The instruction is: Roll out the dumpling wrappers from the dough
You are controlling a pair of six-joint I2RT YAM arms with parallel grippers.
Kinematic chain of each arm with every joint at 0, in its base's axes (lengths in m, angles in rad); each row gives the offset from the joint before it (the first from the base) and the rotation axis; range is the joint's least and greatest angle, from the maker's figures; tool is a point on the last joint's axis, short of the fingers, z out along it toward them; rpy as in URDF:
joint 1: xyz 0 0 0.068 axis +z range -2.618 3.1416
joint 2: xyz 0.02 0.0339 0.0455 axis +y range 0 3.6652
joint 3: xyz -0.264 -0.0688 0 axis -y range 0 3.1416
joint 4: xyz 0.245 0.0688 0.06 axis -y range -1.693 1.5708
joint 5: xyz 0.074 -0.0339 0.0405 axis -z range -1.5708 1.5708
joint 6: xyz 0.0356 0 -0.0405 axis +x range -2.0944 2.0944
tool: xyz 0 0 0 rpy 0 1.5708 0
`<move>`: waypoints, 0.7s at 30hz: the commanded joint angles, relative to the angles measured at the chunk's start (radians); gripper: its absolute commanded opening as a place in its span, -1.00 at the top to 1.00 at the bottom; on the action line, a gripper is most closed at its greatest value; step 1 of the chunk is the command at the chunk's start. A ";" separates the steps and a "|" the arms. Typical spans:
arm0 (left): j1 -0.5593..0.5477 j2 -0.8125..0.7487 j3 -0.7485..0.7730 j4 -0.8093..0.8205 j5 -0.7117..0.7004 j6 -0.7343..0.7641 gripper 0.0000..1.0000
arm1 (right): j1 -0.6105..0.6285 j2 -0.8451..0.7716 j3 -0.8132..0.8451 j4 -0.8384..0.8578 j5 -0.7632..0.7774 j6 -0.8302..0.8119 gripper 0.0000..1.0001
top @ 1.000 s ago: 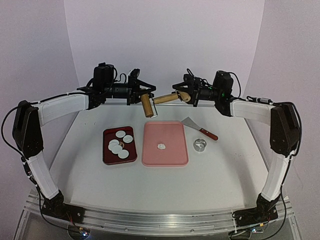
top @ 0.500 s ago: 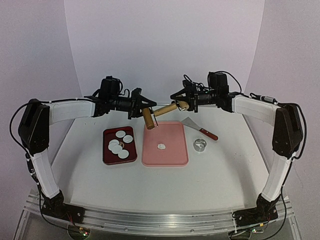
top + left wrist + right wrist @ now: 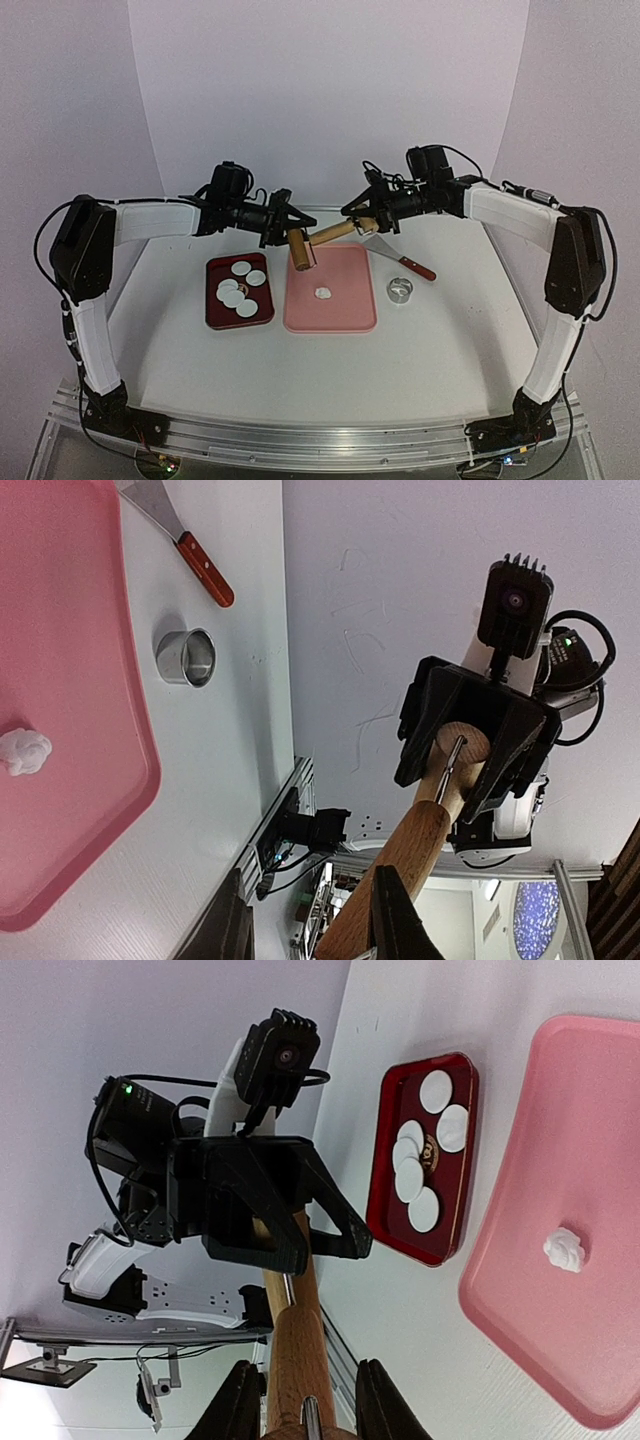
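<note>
**Operator:** What is changing in the top view?

**Guide:** You are bringing the pin [image 3: 333,232] down and nearer. A second ago it was hanging high over the table's far part. Now it is hovering just above the far edge of the pink tray [image 3: 345,312], tilting, with its left end lower than its right. The left gripper [image 3: 288,236] is clamping the left end and the right gripper [image 3: 368,222] is clamping the right end. Each wrist view is showing the opposite jaws closed around the wood. The dough [image 3: 322,293] is lying where it was, a small white lump near the tray's middle, with the pin well clear of it. By my reading you are still approaching, and no rolling is happening yet.

**Operator:** How much room am I working with?

**Guide:** The tray floor is lying bare all around the dough, so a near-far stroke is looking free. The sides are tighter:
- The red tray [image 3: 211,300] holding the wrappers [image 3: 233,295] is sitting just left of the pink one.
- The cutter [image 3: 400,290] is standing just right of it.
- The scraper [image 3: 400,257] is lying off the far right corner, with its blade near the rim.

The pink tray's raised rim is the edge you are needing to watch. You are probably going to have to level the pin and keep both grippers from catching that rim while lowering.
</note>
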 commanded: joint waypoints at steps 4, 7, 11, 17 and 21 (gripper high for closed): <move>0.051 0.085 0.025 -0.174 -0.019 -0.017 1.00 | 0.057 -0.158 0.068 -0.066 -0.065 -0.217 1.00; 0.051 0.106 0.031 -0.211 -0.005 0.008 1.00 | 0.070 -0.168 0.087 -0.089 -0.058 -0.234 1.00; 0.050 0.121 0.022 -0.246 -0.002 0.033 1.00 | 0.084 -0.183 0.115 -0.107 -0.063 -0.239 1.00; 0.044 0.069 0.046 -0.224 -0.101 0.124 1.00 | 0.086 -0.189 0.093 -0.165 -0.013 -0.163 0.85; 0.037 -0.011 0.019 -0.114 -0.173 0.148 1.00 | 0.086 -0.189 0.023 -0.165 -0.041 -0.103 0.64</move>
